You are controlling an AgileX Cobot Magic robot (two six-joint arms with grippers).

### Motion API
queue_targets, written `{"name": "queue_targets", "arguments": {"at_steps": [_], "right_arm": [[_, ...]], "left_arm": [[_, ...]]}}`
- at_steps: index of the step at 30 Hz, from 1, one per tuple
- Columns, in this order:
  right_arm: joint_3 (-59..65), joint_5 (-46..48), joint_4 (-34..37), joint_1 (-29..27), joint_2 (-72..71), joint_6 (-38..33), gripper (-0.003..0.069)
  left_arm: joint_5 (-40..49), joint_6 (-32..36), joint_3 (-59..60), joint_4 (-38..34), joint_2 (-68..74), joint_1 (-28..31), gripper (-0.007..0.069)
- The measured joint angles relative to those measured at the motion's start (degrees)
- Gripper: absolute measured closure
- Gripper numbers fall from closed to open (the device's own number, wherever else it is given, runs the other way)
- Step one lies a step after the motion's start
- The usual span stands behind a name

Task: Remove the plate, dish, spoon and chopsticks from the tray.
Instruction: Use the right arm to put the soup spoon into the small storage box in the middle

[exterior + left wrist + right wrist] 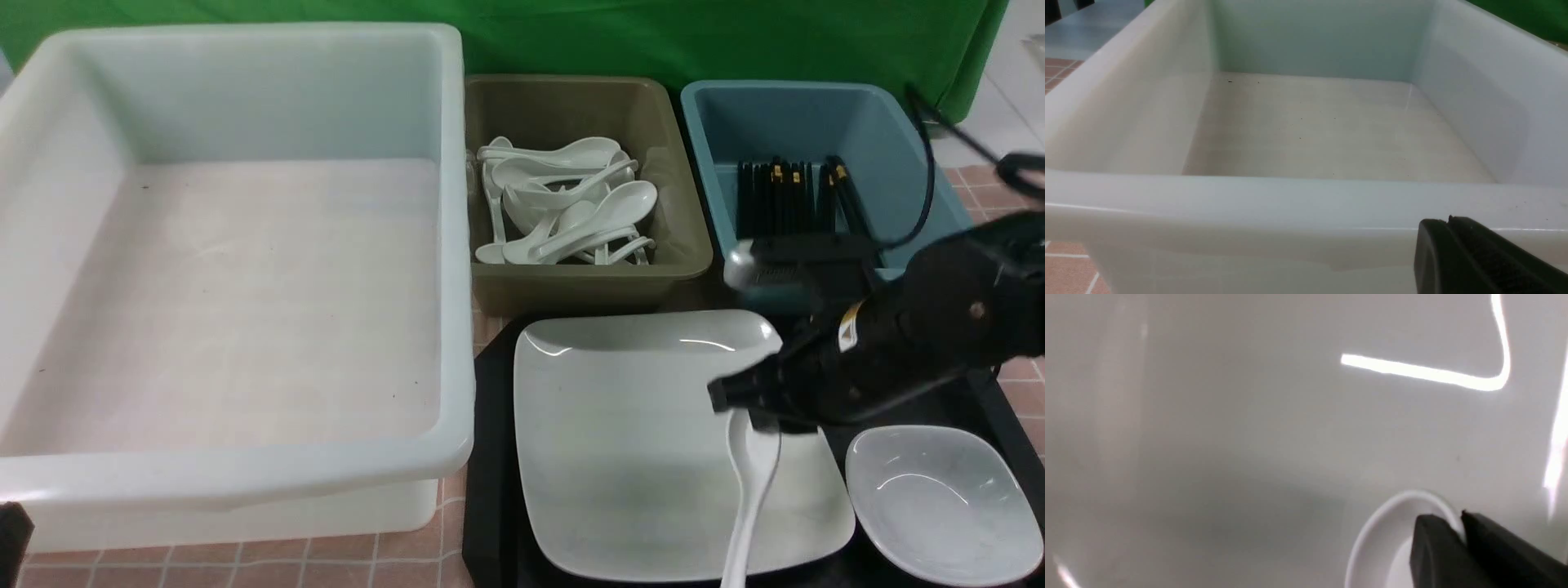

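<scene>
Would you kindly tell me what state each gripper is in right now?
Left gripper: closed, holding nothing.
Right gripper: closed on the bowl rim of the spoon.

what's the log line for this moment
right tool: shut on spoon rim | spoon: over plate | left tool: shut, at white tub

I see a big tub (237, 478) left, tray (490, 457) right of it, plate (637, 441) on tray, dish (939, 498) right of plate, spoon (751, 490) held over plate, middle tub (571, 106) and right tub (800, 114) behind tray.

I've got the glossy white soup spoon (749, 498) over the big white square plate (620, 441), handle toward me; small white dish (939, 502) beside it, black tray (490, 457) beneath.
</scene>
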Motion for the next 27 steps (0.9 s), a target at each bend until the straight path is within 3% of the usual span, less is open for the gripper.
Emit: {"name": "queue_targets", "arguments": {"at_steps": [6,14,18,19,21,22,24,27], "right_arm": [[-13.89,-2.02,-0.04,0.0,-2.06,-2.74,0.0562],[-24.17,-36.54,-0.04,0.0,8.42,-5.73,0.0559],[-25.59,-48.59,0.06,-0.49,16.99,-8.11,0.0445],[-25.59,-48.81,0.06,-0.58,17.37,-8.23,0.0435],[-26.27,-49.56,0.06,-1.28,20.38,-8.35,0.0337],[-26.38,-47.14,0.11,-2.12,21.96,-6.02,0.0249],[-26.43,-41.42,0.11,-2.67,21.9,-1.24,0.0213],[-26.51,-34.19,0.11,-2.94,19.73,1.33,0.0232]], "left_arm": [[0.0,0.07,0.0,0.0,0.0,0.0,0.062],[0.0,0.07,0.0,0.0,0.0,0.0,0.062],[0.0,0.07,0.0,0.0,0.0,0.0,0.062],[0.0,0.07,0.0,0.0,0.0,0.0,0.062],[0.0,0.07,0.0,0.0,0.0,0.0,0.062],[0.0,0.07,0.0,0.0,0.0,0.0,0.062],[0.0,0.07,0.0,0.0,0.0,0.0,0.062],[0.0,0.07,0.0,0.0,0.0,0.0,0.062]]}}
